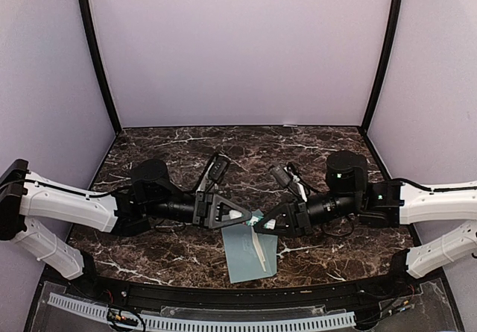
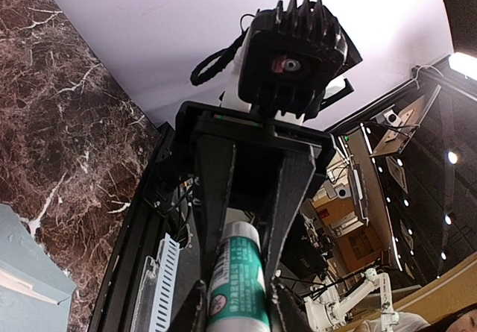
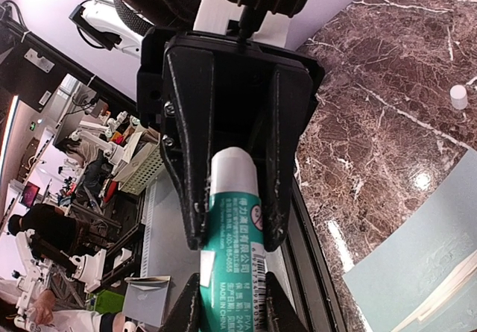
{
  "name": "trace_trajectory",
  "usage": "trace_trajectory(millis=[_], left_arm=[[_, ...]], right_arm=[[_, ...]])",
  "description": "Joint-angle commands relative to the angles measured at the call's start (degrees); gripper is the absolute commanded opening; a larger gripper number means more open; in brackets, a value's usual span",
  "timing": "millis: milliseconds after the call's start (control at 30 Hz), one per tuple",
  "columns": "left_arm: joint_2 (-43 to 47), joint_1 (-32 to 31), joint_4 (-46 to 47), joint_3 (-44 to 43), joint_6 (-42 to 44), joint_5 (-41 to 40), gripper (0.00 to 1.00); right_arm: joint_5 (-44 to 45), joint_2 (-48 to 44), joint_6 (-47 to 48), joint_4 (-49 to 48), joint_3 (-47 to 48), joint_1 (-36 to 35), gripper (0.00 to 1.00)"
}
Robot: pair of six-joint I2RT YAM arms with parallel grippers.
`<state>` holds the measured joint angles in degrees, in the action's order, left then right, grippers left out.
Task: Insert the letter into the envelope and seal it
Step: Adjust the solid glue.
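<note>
**Marble bench below, glue stick bridged between both end effectors**

Dark marble bench (image 1: 149, 250) and pale lilac walls framed the spot where my two arms met nose to nose above the middle. My right end effector (image 1: 261, 224) was clamped on the printed green barrel of the glue stick (image 3: 235, 220). My left end effector (image 1: 244, 215) stood narrow around the barrel near the stick's white far end, its pads against it as far as I could see.

I judged the step to be readying the glue for sealing, by passing the stick to the left so the right could let go and grip it anew. Doing it well meant three things:

- Letting the left hold the barrel firmly while the right let go.
- Keeping both wrists on one line, so the right let go without pushing the stick sideways.
- Squeezing only hard enough to stop slipping, since a crushed tube would jam.

A small white cap-like piece (image 3: 458, 97) sat on the marble farther back. I could not tell whether it belonged to the stick.

The envelope (image 1: 242, 261) lay flat on the bench just below the meeting point and toward the near edge, apart from both end effectors. A cream strip (image 1: 265, 251) ran along its right side. I could not tell whether that was the letter's edge or the envelope's own lining. No separate sheet showed, so I took the letter to be inside.
</note>
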<state>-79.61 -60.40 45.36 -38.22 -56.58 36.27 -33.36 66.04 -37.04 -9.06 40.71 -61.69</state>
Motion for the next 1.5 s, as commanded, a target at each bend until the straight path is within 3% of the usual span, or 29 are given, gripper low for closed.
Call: trace_trajectory(millis=[0, 133, 167, 333, 500, 800, 1133, 1467], left_arm=[[0.87, -0.33, 2.92, -0.77, 0.00, 0.32, 0.12], [2.50, -0.33, 5.19, 0.24, 0.14, -2.62, 0.06], [4.34, -0.41, 8.16, 1.53, 0.11, -6.52, 0.02], [5.65, -0.42, 12.49, 2.78, 0.37, -9.78, 0.00], [6.15, -0.48, 13.09, 2.81, 1.06, -11.77, 0.00], [4.86, -0.51, 13.33, 2.64, 0.54, -10.76, 0.00], [3.64, -0.59, 14.72, 2.27, -0.07, -9.18, 0.00], [3.41, -0.64, 14.52, 2.43, 0.12, -9.29, 0.00]], right_arm=[[3.22, -1.45, -0.10, -2.38, 1.04, 0.28, 0.09], [7.52, -3.21, -2.37, -4.98, 0.15, 0.34, 0.27], [10.26, -5.08, -5.68, -9.73, -1.55, 0.30, 0.40], [12.16, -4.91, -8.89, -15.00, -3.38, -0.05, 0.56], [12.02, -3.64, -9.71, -17.22, -3.47, -0.80, 0.63], [9.88, 0.25, -9.46, -20.00, -0.28, -2.17, 0.42], [12.16, 1.48, -8.73, -19.47, 1.71, -2.18, 0.43], [10.24, 2.74, -7.89, -18.82, 3.73, -2.16, 0.25]])
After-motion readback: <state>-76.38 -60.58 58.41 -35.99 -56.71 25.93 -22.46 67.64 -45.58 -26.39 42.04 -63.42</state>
